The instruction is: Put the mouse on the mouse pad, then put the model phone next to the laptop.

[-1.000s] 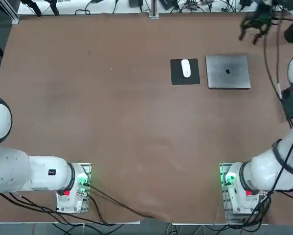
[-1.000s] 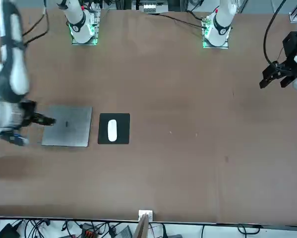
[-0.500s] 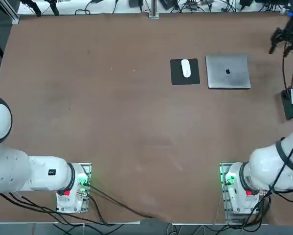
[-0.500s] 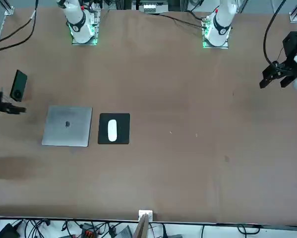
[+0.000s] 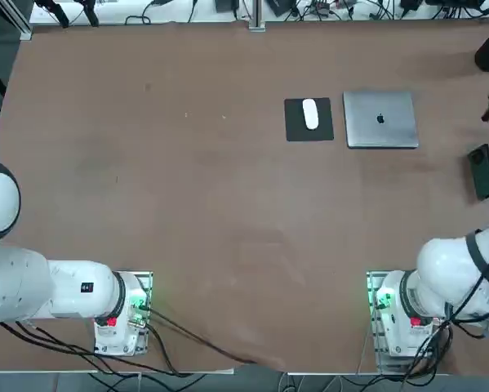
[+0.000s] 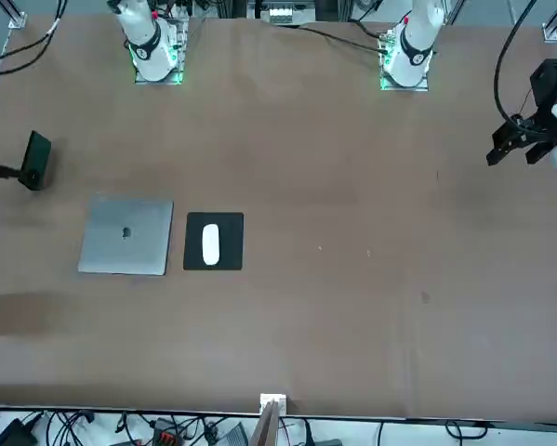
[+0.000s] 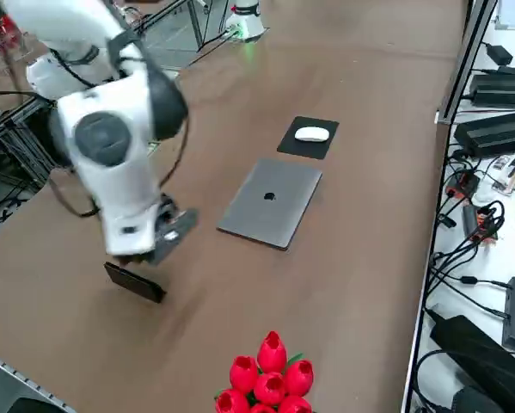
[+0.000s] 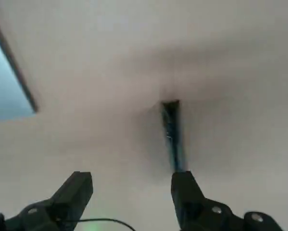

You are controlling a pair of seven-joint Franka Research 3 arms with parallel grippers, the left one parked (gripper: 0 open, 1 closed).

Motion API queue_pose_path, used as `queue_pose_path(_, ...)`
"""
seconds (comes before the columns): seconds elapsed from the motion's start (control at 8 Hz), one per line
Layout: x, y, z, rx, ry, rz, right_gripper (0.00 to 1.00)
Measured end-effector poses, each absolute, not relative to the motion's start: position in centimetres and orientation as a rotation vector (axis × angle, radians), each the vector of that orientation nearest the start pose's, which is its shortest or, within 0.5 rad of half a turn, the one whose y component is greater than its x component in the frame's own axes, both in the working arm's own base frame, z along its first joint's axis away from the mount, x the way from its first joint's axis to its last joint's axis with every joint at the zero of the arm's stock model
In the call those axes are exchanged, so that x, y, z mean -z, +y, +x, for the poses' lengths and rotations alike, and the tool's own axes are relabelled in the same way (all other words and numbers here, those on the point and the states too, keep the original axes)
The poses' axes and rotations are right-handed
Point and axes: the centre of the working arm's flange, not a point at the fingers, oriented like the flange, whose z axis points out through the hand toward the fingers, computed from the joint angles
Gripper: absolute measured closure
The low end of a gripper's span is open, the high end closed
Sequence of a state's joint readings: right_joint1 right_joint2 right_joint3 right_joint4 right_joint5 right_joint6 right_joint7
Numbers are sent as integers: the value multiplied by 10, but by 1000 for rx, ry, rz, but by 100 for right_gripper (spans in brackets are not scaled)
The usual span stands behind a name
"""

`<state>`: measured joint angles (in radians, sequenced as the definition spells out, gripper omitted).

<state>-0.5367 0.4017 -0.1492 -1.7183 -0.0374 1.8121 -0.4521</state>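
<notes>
Model phone (image 7: 135, 282): on the right-hand side of the table, up on a narrow edge by the look of it, well apart from the laptop (image 5: 380, 120). Standing like that probably gave the fingers two faces to pinch.

Mouse (image 5: 310, 113): sat on the mouse pad (image 5: 298, 131), fully inside its border, so I figured that half was done and the phone was the job in hand.

Right gripper (image 8: 131, 195): jaws wide apart with nothing between them, still well above the phone. My guess was it was lining up for a grab, and wide made sense so it could straddle the slab. In the wrist view the phone lined up with one finger rather than the gap, so it probably needed a nudge sideways or it'd have knocked the thing over.

Hard to see: top view cut off most of the gripper at the picture's edge, and front view lost the wrist. Wrist view showed the phone nearly edge-on and fuzzy, so its camera circle didn't show there.
</notes>
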Motion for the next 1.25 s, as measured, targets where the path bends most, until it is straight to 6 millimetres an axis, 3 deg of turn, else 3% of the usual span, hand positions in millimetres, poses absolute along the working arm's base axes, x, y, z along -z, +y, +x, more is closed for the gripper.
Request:
queue_pose_path(0.75,-259,-435,373,-352,301,-3064,0)
queue_pose_path(1.25,-247,-418,383,-314,243,-3080,0)
